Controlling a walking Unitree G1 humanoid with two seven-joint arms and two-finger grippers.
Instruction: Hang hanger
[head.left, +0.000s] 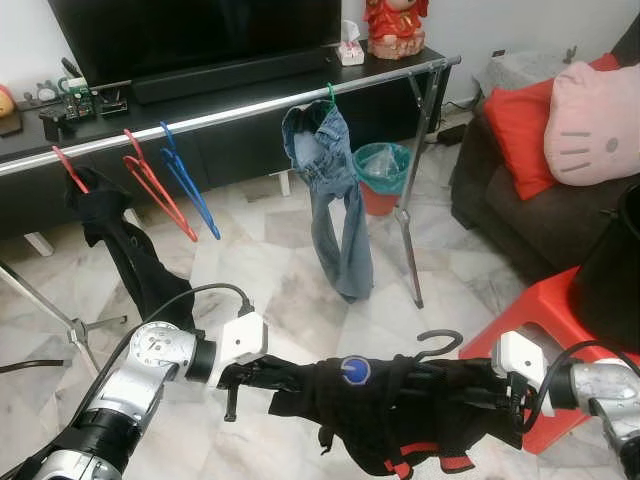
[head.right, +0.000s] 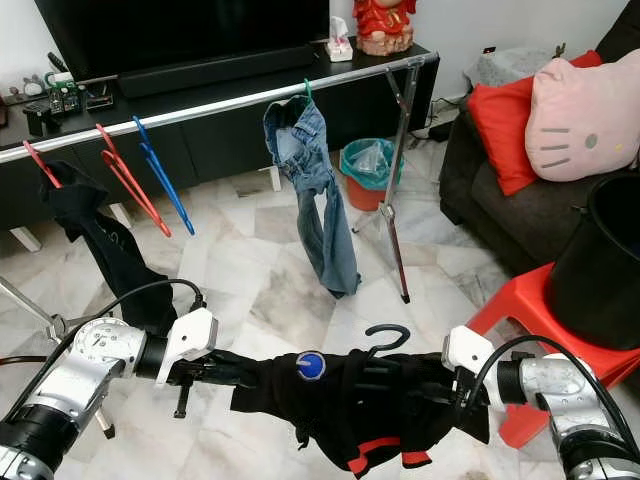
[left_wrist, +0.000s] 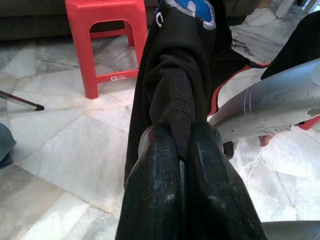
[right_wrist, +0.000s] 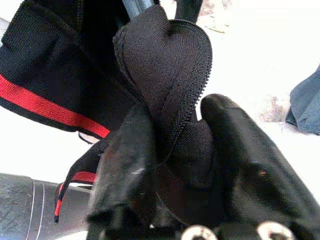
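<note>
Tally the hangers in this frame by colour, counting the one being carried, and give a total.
Red hangers: 2
Blue hanger: 1
Green hanger, under the jeans: 1
Black hanger, inside the black garment held by both pincers: 1
Total: 5

Jacket (head.left: 400, 405) stretched between both claws, rail (head.left: 250, 107) beyond, stool (head.left: 560, 330) right.

Matt black knit-cloth garment (head.left: 400, 410)
</note>
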